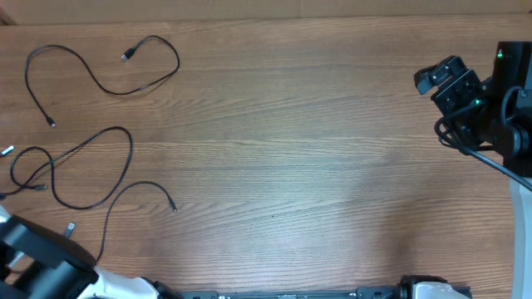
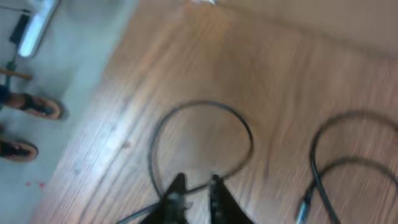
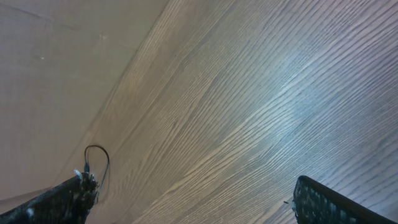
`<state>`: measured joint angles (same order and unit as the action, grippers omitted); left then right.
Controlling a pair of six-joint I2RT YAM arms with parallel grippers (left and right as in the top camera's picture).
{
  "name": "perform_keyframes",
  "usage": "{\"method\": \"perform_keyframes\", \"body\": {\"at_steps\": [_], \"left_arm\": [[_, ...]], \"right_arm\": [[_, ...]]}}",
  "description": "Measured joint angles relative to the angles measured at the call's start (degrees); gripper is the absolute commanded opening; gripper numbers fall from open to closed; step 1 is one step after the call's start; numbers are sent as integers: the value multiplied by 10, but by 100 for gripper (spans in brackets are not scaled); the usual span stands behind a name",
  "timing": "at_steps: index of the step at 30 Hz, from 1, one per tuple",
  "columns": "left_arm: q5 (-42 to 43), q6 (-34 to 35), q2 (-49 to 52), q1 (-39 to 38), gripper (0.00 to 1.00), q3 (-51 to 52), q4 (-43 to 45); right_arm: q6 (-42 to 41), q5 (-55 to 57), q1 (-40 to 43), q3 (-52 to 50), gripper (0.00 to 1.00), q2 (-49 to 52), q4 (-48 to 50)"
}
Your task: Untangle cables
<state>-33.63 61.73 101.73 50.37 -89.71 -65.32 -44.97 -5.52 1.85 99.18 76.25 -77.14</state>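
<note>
The overhead view shows all the cables [image 1: 130,148] lying at the left end of the surface [image 1: 291,166]. One open cord [image 1: 176,65] lies loose near the far left corner. A looped cord sprawls along the left edge. A third cord [image 1: 143,183] arcs toward the near left corner, where the left arm [image 1: 37,257] comes in. A silvery tip [image 1: 7,151] lies right at the left edge.

Only the left wrist view shows the left end effector [image 2: 196,185]. Its fingers stand close together with a narrow gap, and the foot of a round cable loop [image 2: 202,102] lies at their tips. The picture is blurred, so I cannot tell whether the cord is pinched. Another cord [image 2: 316,155] curves to the right. Beyond the surface edge there is floor [image 2: 74,81] and sandalled feet [image 2: 34,107].

The right wrist view shows the right end effector [image 3: 194,186] spread wide and gripping nothing, over bare wood. In the overhead view it sits at the far right edge, well apart from the cords. The middle and right of the surface lie open between the two arms.
</note>
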Motion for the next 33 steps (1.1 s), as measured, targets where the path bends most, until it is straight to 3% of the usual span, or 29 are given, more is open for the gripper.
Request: {"method": "perform_keyframes", "body": {"at_steps": [1, 3, 5, 7, 8, 14, 25, 33], "left_arm": [[26, -31, 14, 0, 23, 0, 13], [76, -66, 28, 0, 44, 0, 20], [123, -102, 35, 0, 80, 0, 23], [164, -140, 37, 0, 97, 0, 28], [183, -159, 37, 0, 100, 0, 28], [228, -215, 37, 0, 100, 0, -31], [218, -149, 37, 54, 100, 0, -189], [225, -143, 4, 51, 100, 5, -203]], "right_arm": [[0, 0, 0, 0, 100, 0, 0], [0, 0, 0, 0, 100, 0, 0], [0, 0, 0, 0, 100, 0, 0], [0, 0, 0, 0, 100, 0, 0], [0, 0, 0, 0, 100, 0, 0], [0, 0, 0, 0, 100, 0, 0], [0, 0, 0, 0, 100, 0, 0], [0, 0, 0, 0, 100, 0, 0]]}}
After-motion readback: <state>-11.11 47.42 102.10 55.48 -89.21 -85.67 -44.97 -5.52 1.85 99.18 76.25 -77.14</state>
